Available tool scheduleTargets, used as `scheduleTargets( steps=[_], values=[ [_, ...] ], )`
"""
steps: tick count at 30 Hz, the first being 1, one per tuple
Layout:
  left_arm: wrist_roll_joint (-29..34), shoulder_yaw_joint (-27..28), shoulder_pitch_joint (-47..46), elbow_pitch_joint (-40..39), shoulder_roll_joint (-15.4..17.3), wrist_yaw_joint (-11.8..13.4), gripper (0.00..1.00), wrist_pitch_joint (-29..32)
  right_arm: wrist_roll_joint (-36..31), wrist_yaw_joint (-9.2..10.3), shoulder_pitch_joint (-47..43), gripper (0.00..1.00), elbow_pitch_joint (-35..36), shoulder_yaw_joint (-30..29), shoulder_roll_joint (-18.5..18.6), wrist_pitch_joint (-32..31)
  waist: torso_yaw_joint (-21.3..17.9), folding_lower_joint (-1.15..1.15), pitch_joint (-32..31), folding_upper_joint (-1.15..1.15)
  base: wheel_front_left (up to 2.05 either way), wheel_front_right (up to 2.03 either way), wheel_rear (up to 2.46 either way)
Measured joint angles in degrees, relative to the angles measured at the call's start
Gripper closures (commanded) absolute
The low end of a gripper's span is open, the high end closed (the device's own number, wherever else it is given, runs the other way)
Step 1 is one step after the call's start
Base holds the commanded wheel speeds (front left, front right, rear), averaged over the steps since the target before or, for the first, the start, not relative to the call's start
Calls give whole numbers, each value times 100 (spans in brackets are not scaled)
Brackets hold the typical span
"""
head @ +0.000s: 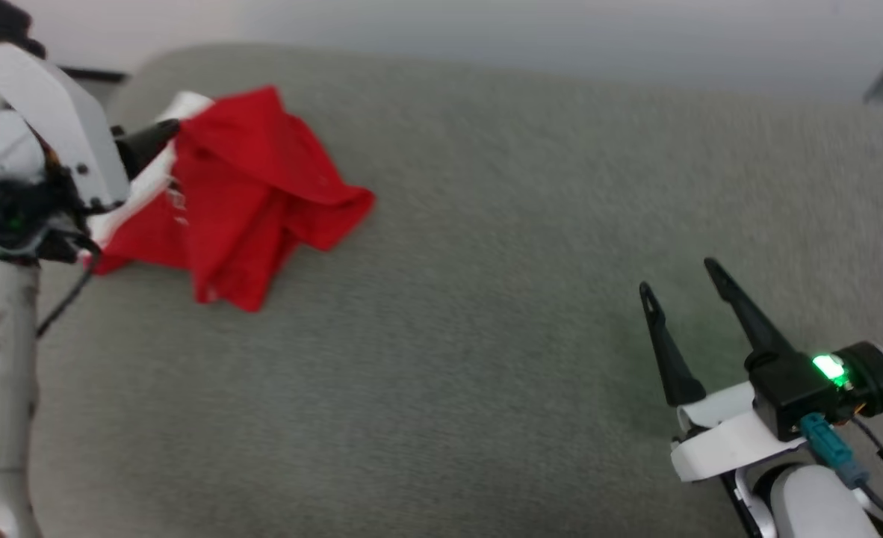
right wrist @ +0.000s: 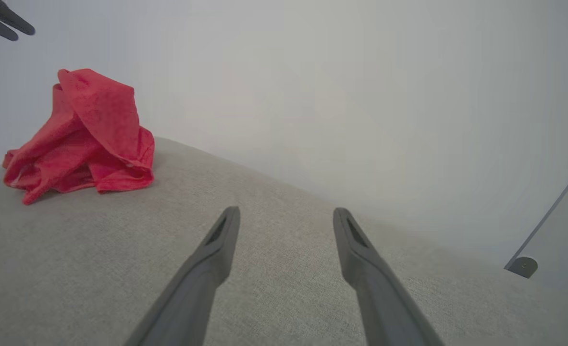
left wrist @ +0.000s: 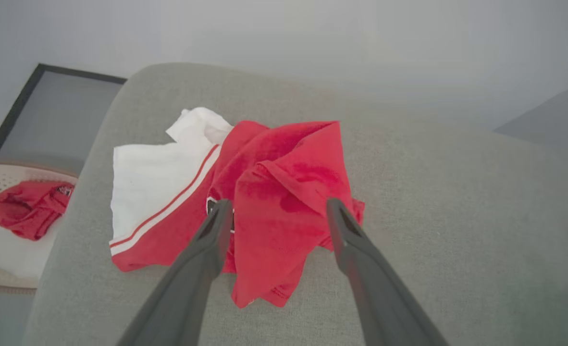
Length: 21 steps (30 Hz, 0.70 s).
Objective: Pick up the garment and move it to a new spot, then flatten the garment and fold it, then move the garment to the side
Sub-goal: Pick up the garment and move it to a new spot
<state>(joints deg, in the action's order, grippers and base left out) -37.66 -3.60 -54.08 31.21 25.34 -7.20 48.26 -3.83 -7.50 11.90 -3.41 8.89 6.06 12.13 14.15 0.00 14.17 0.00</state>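
The garment [head: 247,187] lies crumpled in a heap at the far left of the grey cushioned surface [head: 486,336]. It is bright red, with a white part edged by thin red stripes [left wrist: 159,192]. My left gripper [left wrist: 279,204] hangs open just above the garment [left wrist: 284,182], with one dark finger [head: 150,140] showing at the heap's left edge. In the right wrist view the garment [right wrist: 87,139] sits apart from the left gripper's fingertips [right wrist: 5,21], which are higher up. My right gripper [head: 679,278] stands open and empty over bare cushion at the lower right, far from the garment, and its own wrist view shows it again [right wrist: 286,211].
Past the cushion's left edge stands a beige perforated basket [left wrist: 0,180] holding another red cloth [left wrist: 29,206]. A dark-framed panel [left wrist: 48,110] lies behind it. A pale wall runs along the far side.
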Motion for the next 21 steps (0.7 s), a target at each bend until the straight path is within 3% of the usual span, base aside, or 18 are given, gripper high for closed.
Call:
scheduleTargets(
  steps=[7,11,13,20,21],
  values=[
    [144,-322,-441,1033,142,9,0,468,31,0,46,0,380,-23,33,-125,-471,0,731,0,0,0,0],
    [338,-514,-522,1657,194,141,0,668,64,0,54,0,587,-32,53,-209,-701,0,1086,0,0,0,0],
    [348,-512,-553,1960,207,267,0,719,80,0,86,0,678,-30,54,-242,-803,0,1246,0,0,0,0],
    [301,-450,-903,2503,332,336,0,719,90,0,114,0,887,-37,32,-392,-1096,0,1617,0,0,0,0],
    [310,-460,-947,2536,343,338,14,686,90,0,108,0,911,-49,32,-405,-1116,0,1645,0,0,0,0]
  ],
)
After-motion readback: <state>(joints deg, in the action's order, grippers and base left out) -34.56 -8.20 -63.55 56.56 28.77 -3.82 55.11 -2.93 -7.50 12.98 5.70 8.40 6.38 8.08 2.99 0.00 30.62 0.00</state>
